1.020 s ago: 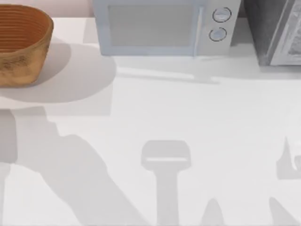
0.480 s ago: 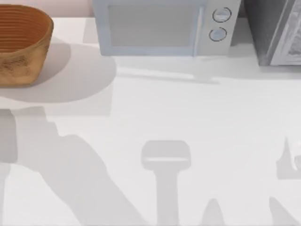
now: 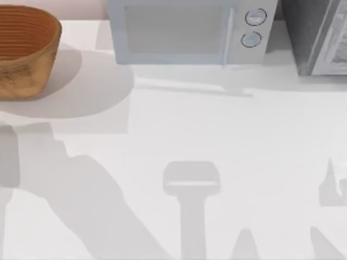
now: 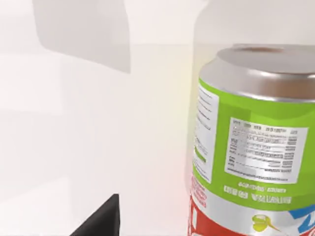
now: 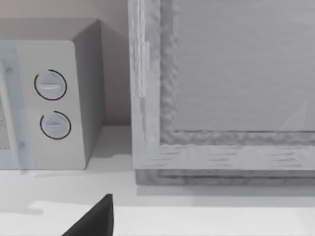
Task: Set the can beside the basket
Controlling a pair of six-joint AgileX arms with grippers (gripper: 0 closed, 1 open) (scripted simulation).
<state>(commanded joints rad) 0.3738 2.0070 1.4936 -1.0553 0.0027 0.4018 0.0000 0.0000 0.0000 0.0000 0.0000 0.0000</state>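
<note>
The can [image 4: 251, 142] sits right in front of the left arm's wrist camera, very close, with white worktop [image 3: 227, 141] behind it. In that view its silver end is toward the top of the picture and the green part of the label follows, with a white panel of small print and a barcode, then a red band and a trace of blue at the lower edge. Its long axis looks roughly upright there, leaning a little. A dark finger [image 4: 98, 221] of the left jaws pokes in just beside the can; whether the jaws are apart or clamped on the can I cannot tell, and I would not guess.

From above, the basket [image 3: 24, 51], orange-brown wicker with ribbed inner walls, stands on the worktop well to the left of the microwave [image 3: 187, 30]. Being on that side, the left arm is surely the nearer one to the basket, so the move turns on carrying the can toward the basket and standing it on the bare worktop next to it.

The right arm idles facing the microwave and a grey cabinet [image 5: 221, 88].
</note>
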